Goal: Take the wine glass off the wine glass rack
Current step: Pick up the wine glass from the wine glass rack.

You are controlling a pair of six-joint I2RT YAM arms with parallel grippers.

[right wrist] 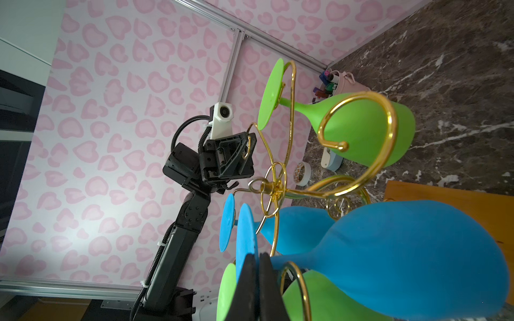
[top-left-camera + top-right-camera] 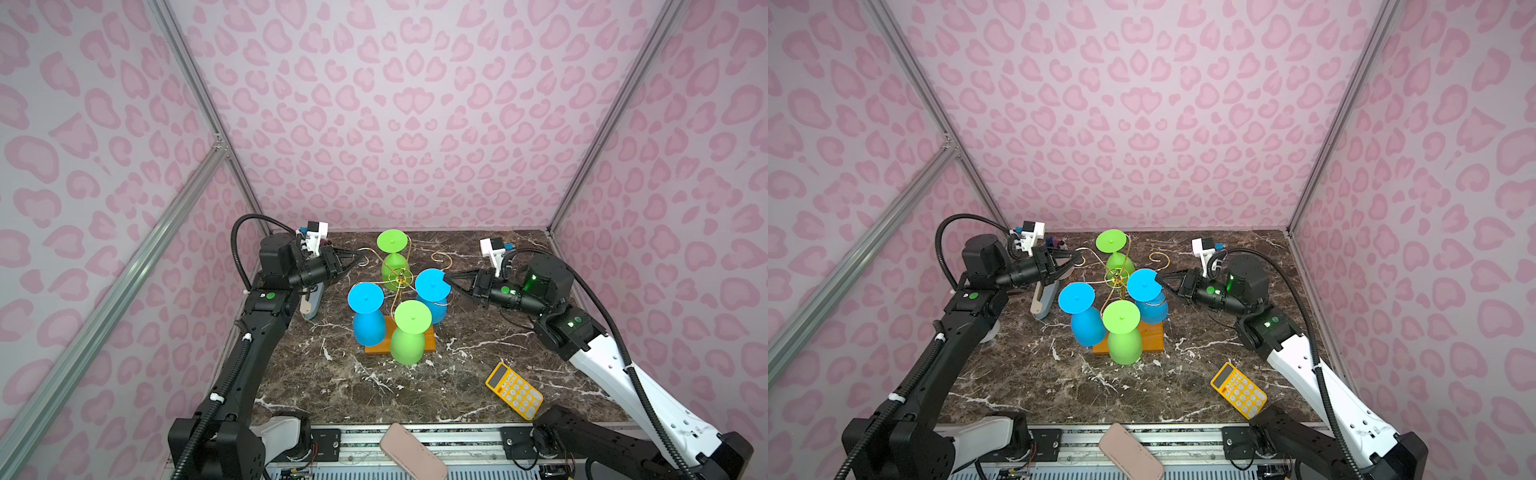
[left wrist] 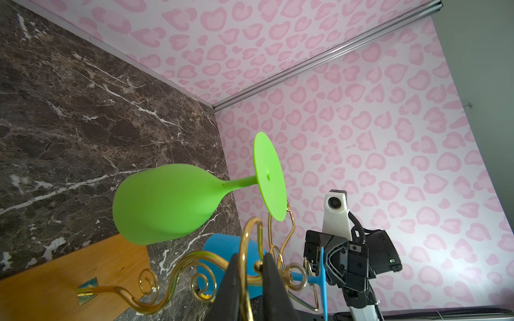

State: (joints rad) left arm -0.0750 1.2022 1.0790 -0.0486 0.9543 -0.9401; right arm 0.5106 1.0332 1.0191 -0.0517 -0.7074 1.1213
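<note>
The gold wire wine glass rack [image 2: 401, 276] stands mid-table on its orange wooden base [image 2: 428, 337]. Several glasses hang on it upside down: green at the back [image 2: 392, 266], blue at the left [image 2: 365, 311], green in front [image 2: 409, 334] and a blue wine glass [image 2: 432, 286] at the right. My right gripper [image 2: 446, 279] is shut on the rim of that blue glass's round foot [image 1: 244, 236], pinched edge-on between the black fingers [image 1: 251, 278]. My left gripper [image 3: 251, 266] is shut on a curled gold arm [image 3: 244, 250] of the rack at its back left [image 2: 1079, 259].
A yellow calculator [image 2: 514, 390] lies at the front right. A pink case [image 2: 413, 451] rests on the front rail. A grey-blue tool with a beige handle [image 2: 309, 301] sits under my left wrist. A pink pen cup [image 1: 343, 83] and a tape roll [image 1: 302, 173] stand at the back left.
</note>
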